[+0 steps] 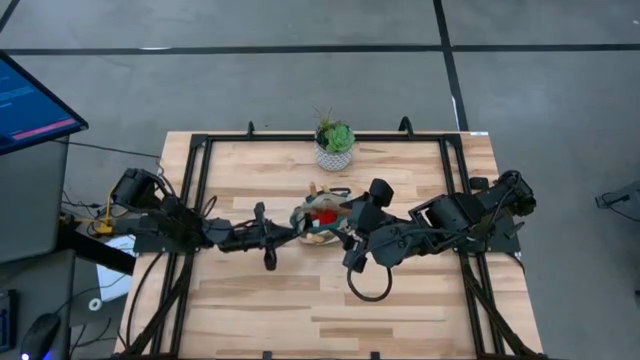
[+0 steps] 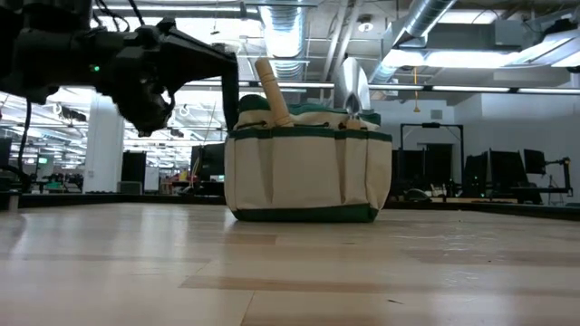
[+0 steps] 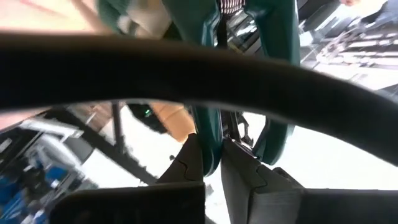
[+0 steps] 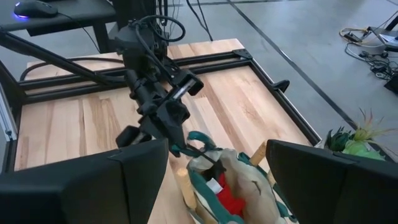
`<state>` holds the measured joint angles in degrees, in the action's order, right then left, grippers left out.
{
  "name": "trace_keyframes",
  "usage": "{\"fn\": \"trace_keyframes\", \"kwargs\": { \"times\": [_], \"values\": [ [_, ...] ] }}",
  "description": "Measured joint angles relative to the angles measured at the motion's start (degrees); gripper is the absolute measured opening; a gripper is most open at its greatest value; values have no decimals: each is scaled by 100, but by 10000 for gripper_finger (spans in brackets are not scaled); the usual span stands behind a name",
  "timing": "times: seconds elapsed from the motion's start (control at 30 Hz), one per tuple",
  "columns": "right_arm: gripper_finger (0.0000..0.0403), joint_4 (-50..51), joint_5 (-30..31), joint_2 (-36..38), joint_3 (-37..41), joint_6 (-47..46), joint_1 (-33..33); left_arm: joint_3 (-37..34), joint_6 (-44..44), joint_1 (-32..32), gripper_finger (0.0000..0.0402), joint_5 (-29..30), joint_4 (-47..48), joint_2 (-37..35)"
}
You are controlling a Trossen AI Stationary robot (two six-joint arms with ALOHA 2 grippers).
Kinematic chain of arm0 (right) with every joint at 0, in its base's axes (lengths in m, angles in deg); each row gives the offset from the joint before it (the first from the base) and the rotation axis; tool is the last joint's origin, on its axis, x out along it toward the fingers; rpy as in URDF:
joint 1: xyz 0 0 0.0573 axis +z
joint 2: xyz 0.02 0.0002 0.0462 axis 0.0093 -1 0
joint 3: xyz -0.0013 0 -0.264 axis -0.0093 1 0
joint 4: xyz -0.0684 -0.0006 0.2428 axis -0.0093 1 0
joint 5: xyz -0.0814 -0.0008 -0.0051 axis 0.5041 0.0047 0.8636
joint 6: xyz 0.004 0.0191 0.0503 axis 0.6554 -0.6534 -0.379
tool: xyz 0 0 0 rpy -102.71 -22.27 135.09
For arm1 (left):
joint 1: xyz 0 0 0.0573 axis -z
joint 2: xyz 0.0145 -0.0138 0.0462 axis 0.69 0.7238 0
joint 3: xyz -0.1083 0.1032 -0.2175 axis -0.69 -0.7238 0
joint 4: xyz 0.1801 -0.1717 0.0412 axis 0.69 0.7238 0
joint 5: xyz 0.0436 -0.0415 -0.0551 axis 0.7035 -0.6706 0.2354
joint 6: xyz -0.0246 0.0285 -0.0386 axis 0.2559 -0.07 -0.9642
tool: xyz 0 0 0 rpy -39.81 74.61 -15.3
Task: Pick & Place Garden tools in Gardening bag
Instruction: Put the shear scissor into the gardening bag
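The beige gardening bag [image 1: 320,224] with dark green trim stands upright on its base at the table's middle [image 2: 308,167]. A wooden tool handle [image 2: 272,91] and a metal trowel blade [image 2: 352,89] stick up out of it. A small red item [image 4: 231,200] lies inside. My left gripper [image 1: 293,229] is at the bag's left side, shut on its green carry strap. My right gripper [image 4: 214,186] is open and empty, well above the bag's right side [image 1: 352,220]. My left gripper pinches the bag's dark green carry strap [image 3: 211,146] between its two fingers [image 3: 186,171]. It comes from the table's left side, about level [image 2: 231,91]. The strap stands up from the bag's left rim [image 4: 189,144]. The bag's base rests on the table.
A white pot with a green plant [image 1: 333,145] stands at the table's far edge, behind the bag. A black metal frame [image 1: 200,180] runs along the table's edges. Bare wood [image 1: 330,310] lies in front of the bag.
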<state>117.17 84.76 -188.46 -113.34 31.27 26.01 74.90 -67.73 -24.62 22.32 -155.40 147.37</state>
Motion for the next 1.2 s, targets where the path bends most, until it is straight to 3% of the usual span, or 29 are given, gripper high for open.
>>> {"fn": "trace_keyframes", "kwargs": {
  "times": [0.1,0.2,0.83,1.2],
  "values": [
    [265,17,0,0,0,0,0,-244,-4,26,4,-337,-366,0],
    [265,16,0,0,0,0,0,-447,-3,20,4,-242,-668,0],
    [265,14,-8,0,0,-13,-48,-508,101,-103,6,-566,-527,0],
    [265,-6,-4,0,0,-13,-129,-508,80,-603,6,-721,-509,0]
  ]
}}
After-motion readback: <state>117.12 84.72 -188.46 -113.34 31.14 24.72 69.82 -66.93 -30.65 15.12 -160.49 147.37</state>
